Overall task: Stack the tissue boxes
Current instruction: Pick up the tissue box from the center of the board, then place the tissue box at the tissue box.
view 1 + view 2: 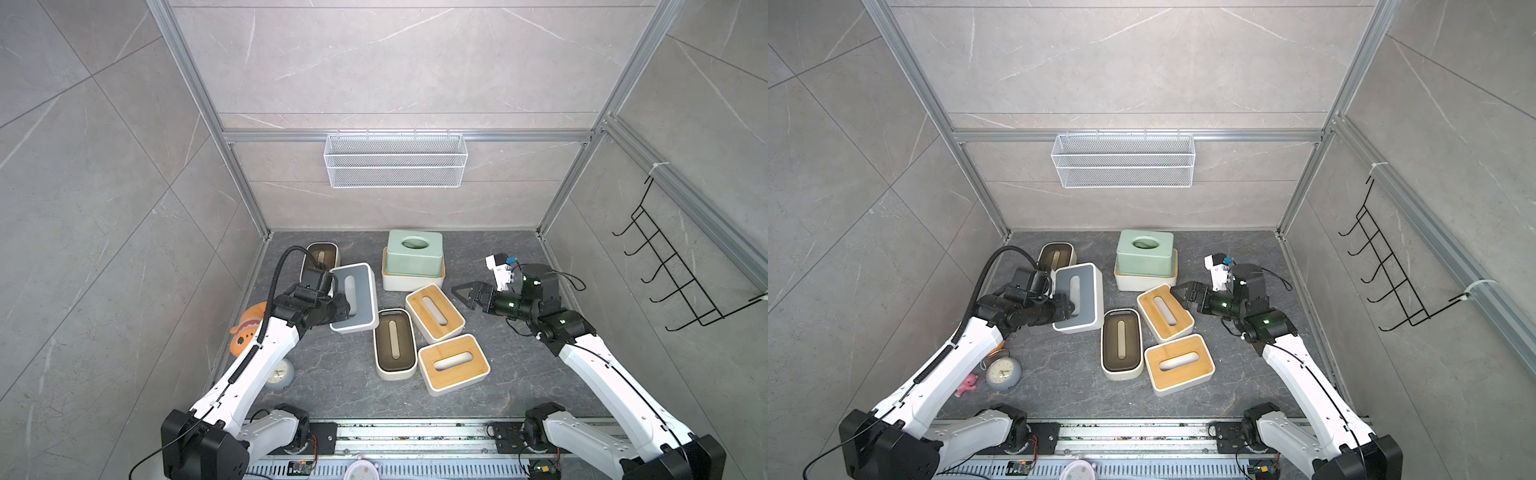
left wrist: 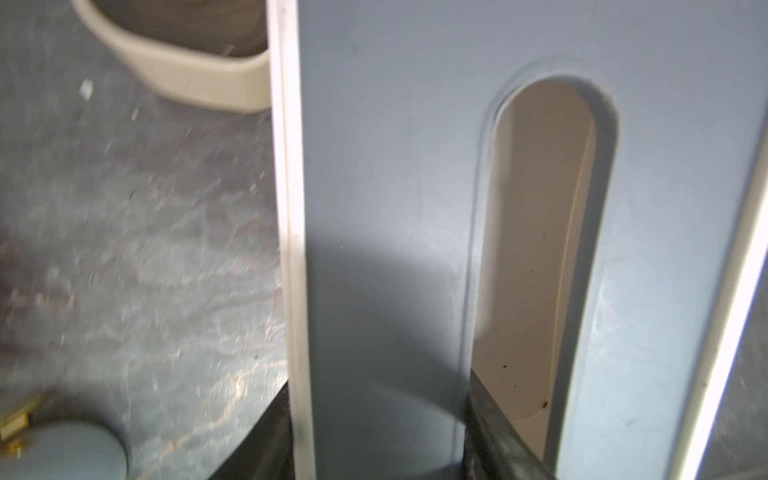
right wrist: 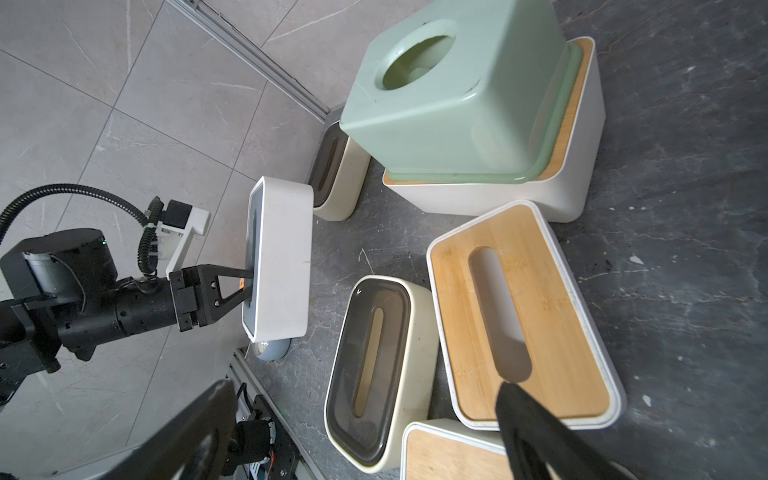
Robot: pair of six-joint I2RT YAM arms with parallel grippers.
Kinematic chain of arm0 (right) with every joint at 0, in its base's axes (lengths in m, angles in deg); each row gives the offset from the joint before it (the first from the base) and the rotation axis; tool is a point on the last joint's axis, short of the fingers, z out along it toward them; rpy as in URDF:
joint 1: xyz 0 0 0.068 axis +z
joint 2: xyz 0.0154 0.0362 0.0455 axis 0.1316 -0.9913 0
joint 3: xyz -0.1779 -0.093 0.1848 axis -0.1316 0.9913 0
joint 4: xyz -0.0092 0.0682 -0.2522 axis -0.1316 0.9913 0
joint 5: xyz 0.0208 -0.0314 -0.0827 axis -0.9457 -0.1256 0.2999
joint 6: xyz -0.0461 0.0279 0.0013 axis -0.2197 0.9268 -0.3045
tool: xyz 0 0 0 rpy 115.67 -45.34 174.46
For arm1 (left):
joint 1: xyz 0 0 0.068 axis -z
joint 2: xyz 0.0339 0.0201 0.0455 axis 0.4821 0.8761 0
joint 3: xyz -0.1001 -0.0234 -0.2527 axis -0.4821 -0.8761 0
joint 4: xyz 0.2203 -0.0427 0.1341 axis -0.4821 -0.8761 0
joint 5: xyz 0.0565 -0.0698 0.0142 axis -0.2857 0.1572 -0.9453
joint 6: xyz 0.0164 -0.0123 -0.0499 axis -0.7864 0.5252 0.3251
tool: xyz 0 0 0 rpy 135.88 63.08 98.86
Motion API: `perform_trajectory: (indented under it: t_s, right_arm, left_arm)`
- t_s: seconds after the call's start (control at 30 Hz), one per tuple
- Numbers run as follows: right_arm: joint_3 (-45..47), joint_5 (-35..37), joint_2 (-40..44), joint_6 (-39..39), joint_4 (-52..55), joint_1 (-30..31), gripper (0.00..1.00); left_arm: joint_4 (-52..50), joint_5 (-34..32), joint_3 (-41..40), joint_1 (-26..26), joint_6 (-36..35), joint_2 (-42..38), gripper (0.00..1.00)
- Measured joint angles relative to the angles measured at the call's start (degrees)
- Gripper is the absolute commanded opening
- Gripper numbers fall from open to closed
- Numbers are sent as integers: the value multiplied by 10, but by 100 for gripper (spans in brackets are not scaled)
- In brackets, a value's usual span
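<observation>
My left gripper (image 1: pixel 345 309) is shut on the white tissue box with the grey-blue lid (image 1: pixel 359 291), one finger in its slot and one on the outer wall (image 2: pixel 291 291). The box hangs above the floor at the left. A sage green box (image 1: pixel 413 253) sits on a bamboo-lidded white box (image 1: pixel 411 284) at the back. Two more bamboo-lidded boxes (image 1: pixel 434 311) (image 1: pixel 453 363) and a dark-brown-lidded box (image 1: pixel 395 343) lie in the middle. Another dark-lidded box (image 1: pixel 322 253) sits at the back left. My right gripper (image 1: pixel 459 293) hangs open and empty, right of the middle bamboo box.
An orange plush toy (image 1: pixel 247 328), a round grey clock (image 1: pixel 1004 374) and a small pink toy (image 1: pixel 966 384) lie by the left wall under my left arm. A white wire mesh basket (image 1: pixel 395 160) hangs on the back wall. A black hook rack (image 1: pixel 681 266) hangs on the right wall.
</observation>
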State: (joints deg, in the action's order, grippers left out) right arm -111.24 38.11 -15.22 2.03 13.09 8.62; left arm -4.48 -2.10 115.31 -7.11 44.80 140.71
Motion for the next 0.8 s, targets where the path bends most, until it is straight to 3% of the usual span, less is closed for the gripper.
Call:
perform_trajectory:
  t_s: [0.23, 0.47, 0.8]
  right_arm:
    - [-61, -26, -45, -1, 1, 1, 100]
    - [-93, -47, -84, -18, 29, 21, 100]
    - [-95, -49, -113, -44, 66, 29, 100]
  left_arm:
    - [22, 77, 63, 50, -113, 84, 27]
    - [67, 133, 75, 114, -209, 130, 26]
    - [130, 187, 76, 122, -273, 165, 26]
